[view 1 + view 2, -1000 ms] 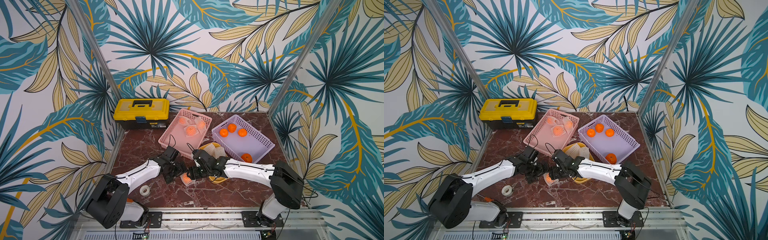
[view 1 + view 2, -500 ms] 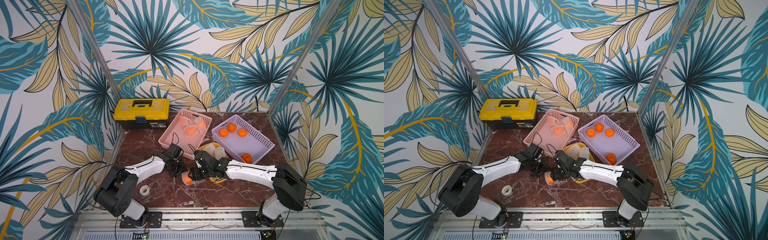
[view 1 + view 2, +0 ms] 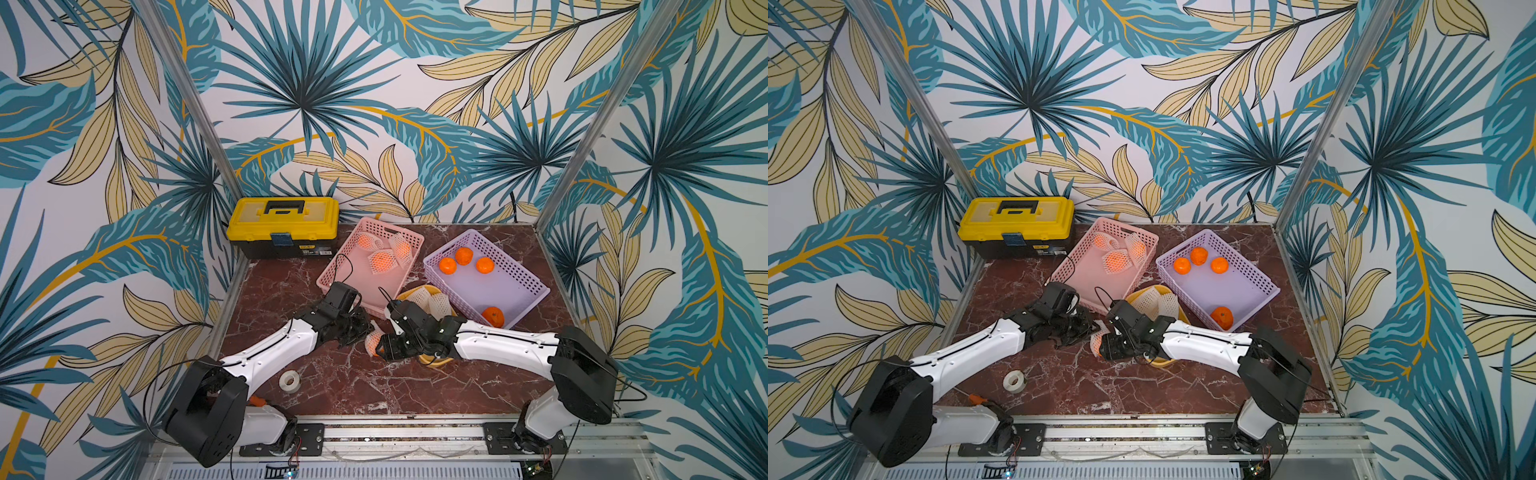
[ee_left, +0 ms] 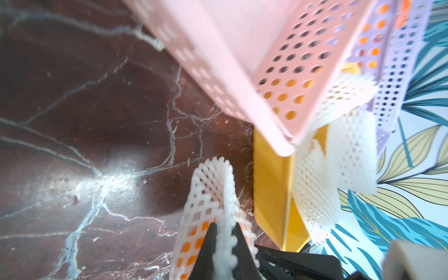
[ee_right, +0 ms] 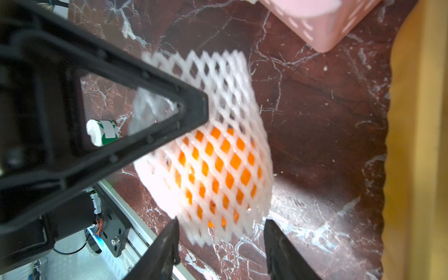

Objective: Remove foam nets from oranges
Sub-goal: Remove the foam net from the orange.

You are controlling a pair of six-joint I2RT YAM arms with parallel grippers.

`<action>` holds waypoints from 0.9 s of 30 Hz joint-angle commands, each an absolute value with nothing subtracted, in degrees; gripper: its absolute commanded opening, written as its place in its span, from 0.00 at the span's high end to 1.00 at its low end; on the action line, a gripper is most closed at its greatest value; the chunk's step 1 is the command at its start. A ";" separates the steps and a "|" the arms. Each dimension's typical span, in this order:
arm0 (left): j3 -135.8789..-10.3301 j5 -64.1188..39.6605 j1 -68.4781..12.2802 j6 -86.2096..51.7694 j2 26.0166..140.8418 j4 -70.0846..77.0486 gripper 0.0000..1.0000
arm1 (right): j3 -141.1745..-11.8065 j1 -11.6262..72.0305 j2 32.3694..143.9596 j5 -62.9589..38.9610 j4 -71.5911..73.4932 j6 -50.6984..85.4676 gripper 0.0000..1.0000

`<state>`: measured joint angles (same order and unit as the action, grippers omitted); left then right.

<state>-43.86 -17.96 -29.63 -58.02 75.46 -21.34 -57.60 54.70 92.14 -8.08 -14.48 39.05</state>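
One orange in a white foam net lies on the marble table between my two grippers; both top views show it. My left gripper is shut on the net's loose edge, and foam is pinched between its black fingertips. My right gripper is open, one finger on each side of the net's other end, with small gaps showing. In a top view the left gripper and right gripper face each other across the fruit.
A pink basket behind holds three netted oranges. A purple basket holds several bare oranges. A yellow bowl with empty nets lies under my right arm. Yellow toolbox back left; tape roll front left.
My left gripper came in to the netted orange and went from wide open to shut on the net's edge. The right jaws narrowed slightly around the other end.
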 commanded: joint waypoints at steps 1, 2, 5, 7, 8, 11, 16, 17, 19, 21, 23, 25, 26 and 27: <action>-42.31 -16.25 -29.66 -55.37 73.79 -18.32 0.88 | -56.16 54.98 91.38 -9.77 -13.02 39.92 0.44; -41.90 -15.78 -29.92 -54.66 73.21 -17.71 0.89 | -56.08 54.93 91.62 -10.08 -13.01 40.21 0.44; -40.11 -13.62 -30.50 -52.83 71.22 -16.10 0.92 | -55.29 54.95 92.10 -11.25 -9.50 41.53 0.45; -38.67 -13.28 -30.67 -51.62 70.09 -13.25 0.96 | -54.85 54.95 92.45 -11.25 -8.40 42.33 0.45; -38.06 -12.96 -30.84 -51.00 69.43 -12.73 0.97 | -54.55 54.93 92.46 -10.44 -8.12 42.99 0.45; -36.77 -12.19 -31.82 -49.01 67.76 -11.58 0.99 | -53.50 54.88 92.11 -8.52 -6.61 44.85 0.47; -35.71 -7.26 -35.28 -45.50 65.97 -11.60 0.99 | -53.26 54.93 91.44 -13.62 -1.22 43.03 0.45; -35.41 -6.44 -35.58 -45.29 65.92 -11.54 0.99 | -53.13 54.93 91.02 -13.35 -1.16 42.07 0.43; -34.78 -4.91 -35.77 -44.68 66.17 -11.51 0.99 | -52.53 54.93 89.48 -12.30 -1.10 39.76 0.36; -34.39 -4.47 -35.77 -44.23 66.76 -11.50 0.99 | -51.59 54.87 88.07 -10.25 -0.53 38.65 0.30; -34.04 -5.19 -35.84 -43.85 67.14 -10.77 1.00 | -51.11 54.89 87.70 -8.71 0.00 37.91 0.26; -33.95 -6.02 -36.11 -42.93 67.32 -10.08 1.00 | -51.97 54.70 88.60 -8.01 -0.51 37.24 0.26; -33.93 -6.26 -36.28 -42.30 67.32 -9.94 1.00 | -52.47 54.69 89.04 -7.71 -0.74 36.62 0.26; -34.01 -6.49 -36.39 -41.64 67.32 -10.03 1.00 | -53.02 54.68 89.49 -7.15 -1.14 36.18 0.26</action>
